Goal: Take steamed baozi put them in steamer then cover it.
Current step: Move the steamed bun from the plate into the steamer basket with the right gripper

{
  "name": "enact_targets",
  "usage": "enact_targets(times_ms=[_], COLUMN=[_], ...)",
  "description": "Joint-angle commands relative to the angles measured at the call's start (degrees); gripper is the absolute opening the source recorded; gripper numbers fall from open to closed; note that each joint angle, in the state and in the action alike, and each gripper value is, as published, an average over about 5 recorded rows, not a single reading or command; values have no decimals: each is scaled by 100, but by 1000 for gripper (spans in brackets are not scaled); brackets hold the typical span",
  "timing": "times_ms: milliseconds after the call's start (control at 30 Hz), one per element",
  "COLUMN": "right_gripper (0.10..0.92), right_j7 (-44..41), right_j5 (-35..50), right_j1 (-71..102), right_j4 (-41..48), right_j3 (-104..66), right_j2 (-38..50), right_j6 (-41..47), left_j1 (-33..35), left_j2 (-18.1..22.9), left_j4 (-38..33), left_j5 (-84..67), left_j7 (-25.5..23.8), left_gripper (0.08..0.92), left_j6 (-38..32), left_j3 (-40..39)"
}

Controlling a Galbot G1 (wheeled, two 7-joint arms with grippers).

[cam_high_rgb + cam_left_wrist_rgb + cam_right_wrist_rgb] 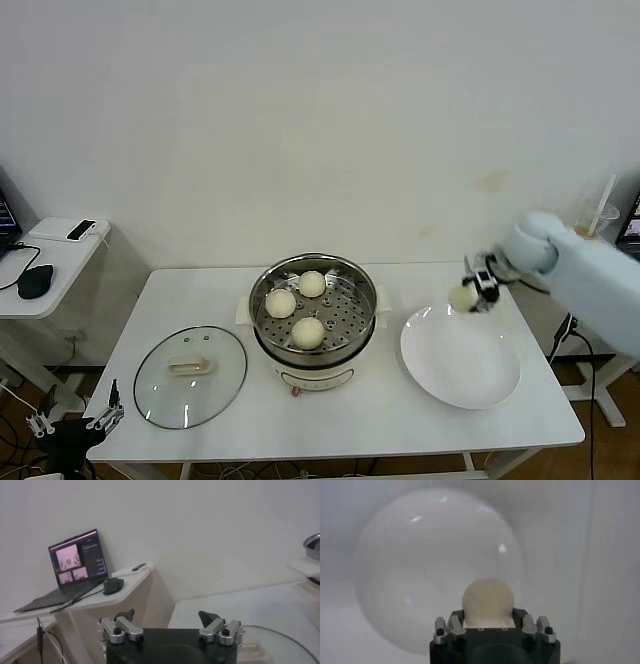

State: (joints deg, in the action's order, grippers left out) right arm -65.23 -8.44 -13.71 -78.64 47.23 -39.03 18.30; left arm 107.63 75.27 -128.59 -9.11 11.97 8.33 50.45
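One baozi (462, 296) sits clamped in the right claw (472, 294) above the plate (460, 385); left claw (170, 625) parked, fingers apart.

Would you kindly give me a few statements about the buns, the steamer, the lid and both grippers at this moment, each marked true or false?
1. Three baozi lie on the perforated tray of the steamer. True.
2. The cover sits on the steamer. False: it lies flat on the table, on the robot's left of the pot.
3. The right gripper holds a fourth baozi above the far edge of the white plate. True.
4. The white plate has two buns left on it. False: it has none.
5. The left gripper is shut on the cover's handle. False: it is open, low by the table's near left corner, holding nothing.
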Motion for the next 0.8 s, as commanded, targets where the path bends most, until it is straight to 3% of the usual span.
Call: enact_targets(times_ms=[33, 800], right_gripper=[610, 616], right_j7=[257, 1506], right_j5=[1670, 2916], right_j1=[-2083, -1128], right_j4=[-513, -149], right_j3=[1397, 1994], right_j2=[-844, -2354], right_j6=[738, 2226], left_j1=[-22, -77], left_j2=[-14, 53], left_j4=[4, -1], left_j5=[0, -15], left_j7=[-5, -2], left_gripper=[823, 823], left_j6=[13, 7], left_j3=[-7, 36])
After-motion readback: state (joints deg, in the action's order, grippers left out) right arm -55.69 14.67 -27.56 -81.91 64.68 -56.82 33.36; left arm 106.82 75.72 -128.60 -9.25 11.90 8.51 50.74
